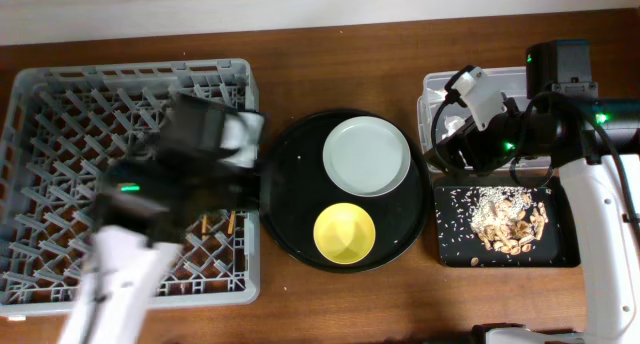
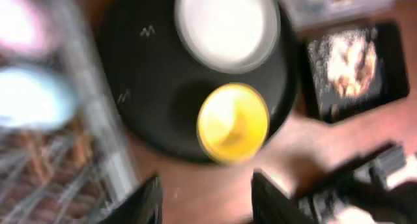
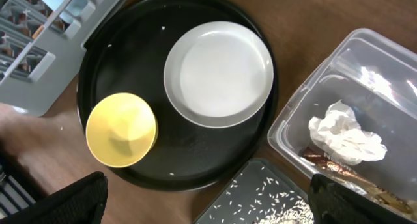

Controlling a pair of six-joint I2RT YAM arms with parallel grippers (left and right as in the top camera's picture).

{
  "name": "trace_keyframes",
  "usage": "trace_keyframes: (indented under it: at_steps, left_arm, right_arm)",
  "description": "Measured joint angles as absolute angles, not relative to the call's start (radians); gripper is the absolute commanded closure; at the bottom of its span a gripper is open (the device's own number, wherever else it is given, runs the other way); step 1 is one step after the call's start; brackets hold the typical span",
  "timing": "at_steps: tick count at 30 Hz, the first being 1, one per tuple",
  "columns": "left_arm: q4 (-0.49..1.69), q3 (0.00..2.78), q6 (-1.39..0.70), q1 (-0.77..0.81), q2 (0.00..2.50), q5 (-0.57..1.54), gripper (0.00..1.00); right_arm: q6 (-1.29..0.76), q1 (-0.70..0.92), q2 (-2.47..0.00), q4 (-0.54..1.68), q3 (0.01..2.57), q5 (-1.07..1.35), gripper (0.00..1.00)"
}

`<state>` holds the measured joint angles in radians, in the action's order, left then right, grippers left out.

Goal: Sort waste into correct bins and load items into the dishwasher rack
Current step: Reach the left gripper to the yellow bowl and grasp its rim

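Observation:
The grey dishwasher rack [image 1: 40, 134] fills the left. My left gripper [image 1: 238, 139] is blurred over the rack's right side. In the left wrist view it [image 2: 208, 201] is open and empty. The pink cup [image 2: 19, 28] and blue cup [image 2: 32, 97] sit in the rack. Chopstick ends [image 1: 218, 224] show through the grid. The plate [image 1: 365, 156] and yellow bowl [image 1: 345, 232] sit on the round black tray [image 1: 290, 174]. My right gripper [image 3: 208, 204] is open and empty over the clear tub's left edge. The tissue [image 3: 345, 136] and wrapper [image 3: 339, 165] lie in the clear tub [image 3: 293, 120]. Food scraps [image 1: 505, 224] lie in the shallow black tray [image 1: 565, 234].
The right arm [image 1: 500, 134] covers most of the clear tub in the overhead view. The round black tray stands between the rack and the two bins. Bare wooden table [image 1: 340, 59] lies behind the round tray and along the front edge.

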<state>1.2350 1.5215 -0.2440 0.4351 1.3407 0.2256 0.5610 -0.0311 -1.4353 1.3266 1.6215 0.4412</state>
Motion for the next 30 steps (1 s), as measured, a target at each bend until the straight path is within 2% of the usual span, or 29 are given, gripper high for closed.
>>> trace_keyframes:
  at_steps: [6, 12, 19, 30]
  left_arm:
    - [0.816, 1.162, -0.326, 0.692, 1.374, 0.251, 0.59]
    - [0.535, 1.041, -0.350, 0.850, 1.438, 0.240, 0.60]
    - [0.456, 1.039, -0.360, 0.937, 1.600, 0.228, 0.66]
    - [0.429, 1.037, -0.360, 0.943, 1.715, 0.156, 0.68]
  right_arm:
    - [0.561, -0.031, -1.435, 1.327, 1.621, 0.441, 0.01]
    - [0.561, -0.031, -1.435, 1.327, 1.621, 0.441, 0.01]
    - [0.561, -0.031, -1.435, 1.327, 1.621, 0.441, 0.01]
    - [0.561, -0.031, -1.435, 1.327, 1.621, 0.441, 0.01]
